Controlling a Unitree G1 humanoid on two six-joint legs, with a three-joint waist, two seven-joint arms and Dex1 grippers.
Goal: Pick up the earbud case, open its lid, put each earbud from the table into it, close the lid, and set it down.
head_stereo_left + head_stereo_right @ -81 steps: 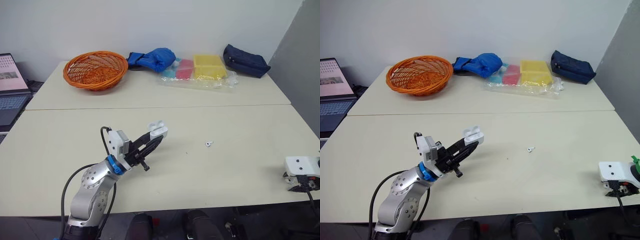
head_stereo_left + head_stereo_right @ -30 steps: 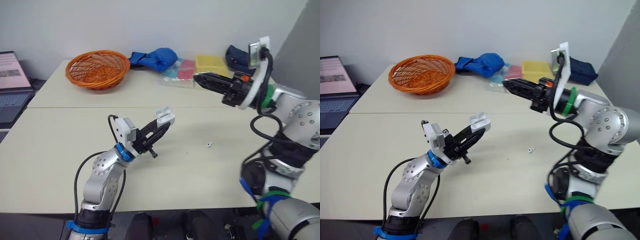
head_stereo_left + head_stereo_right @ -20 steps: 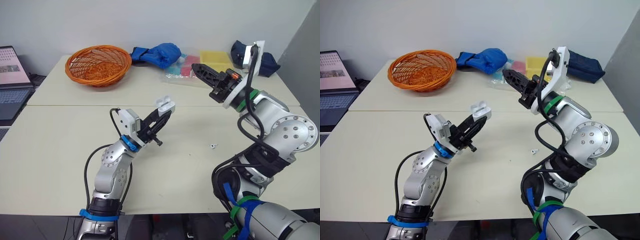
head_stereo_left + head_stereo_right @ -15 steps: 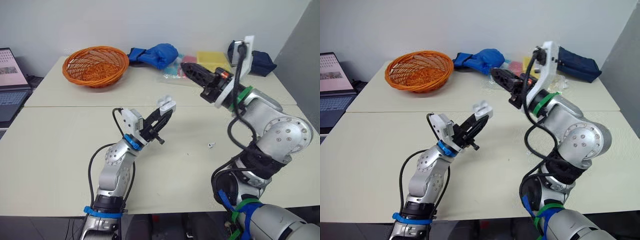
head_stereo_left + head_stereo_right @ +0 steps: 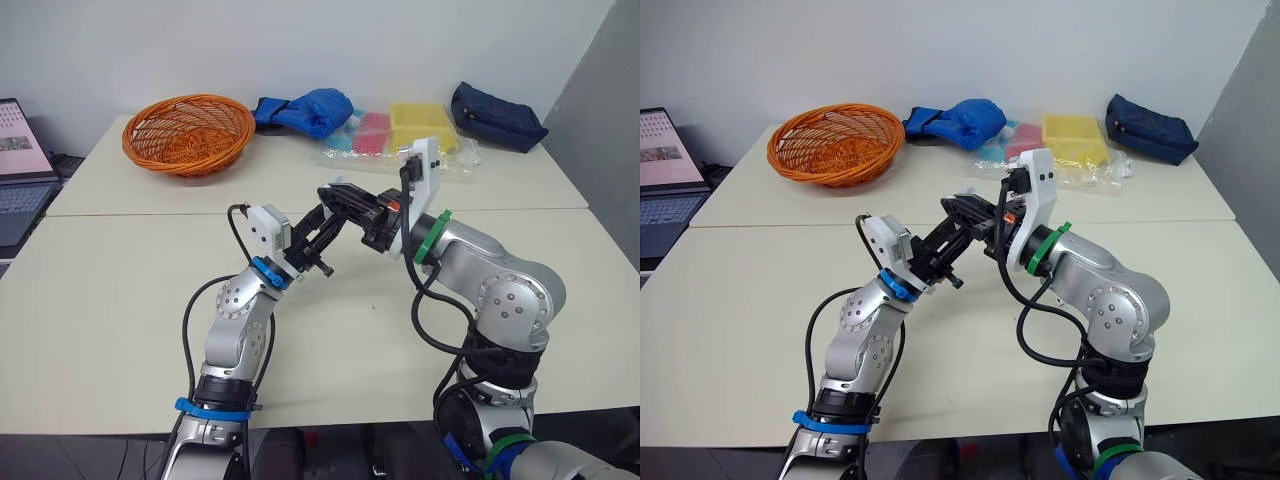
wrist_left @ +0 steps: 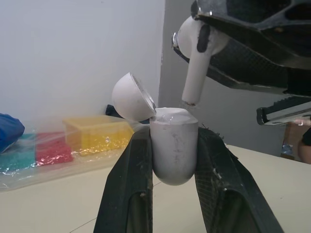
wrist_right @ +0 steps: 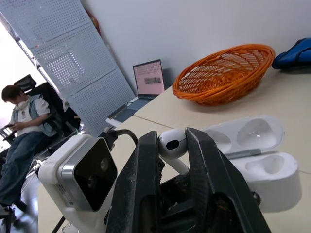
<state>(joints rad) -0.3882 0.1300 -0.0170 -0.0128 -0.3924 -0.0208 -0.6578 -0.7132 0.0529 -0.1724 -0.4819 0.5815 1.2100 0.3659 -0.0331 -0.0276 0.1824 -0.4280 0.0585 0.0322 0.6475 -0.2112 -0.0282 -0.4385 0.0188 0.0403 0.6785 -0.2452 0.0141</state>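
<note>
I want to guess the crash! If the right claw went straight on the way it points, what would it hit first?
Probably the open case in the left claw: the right claw holds an earbud just above its mouth. Depth is hard to judge, so it might slide past.

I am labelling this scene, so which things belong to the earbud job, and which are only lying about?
Job: earbud case, lid open, in the left gripper; earbud in the right gripper.
Lying about: orange basket, blue cloth bundle, yellow box, dark blue pouch, laptop.
</note>
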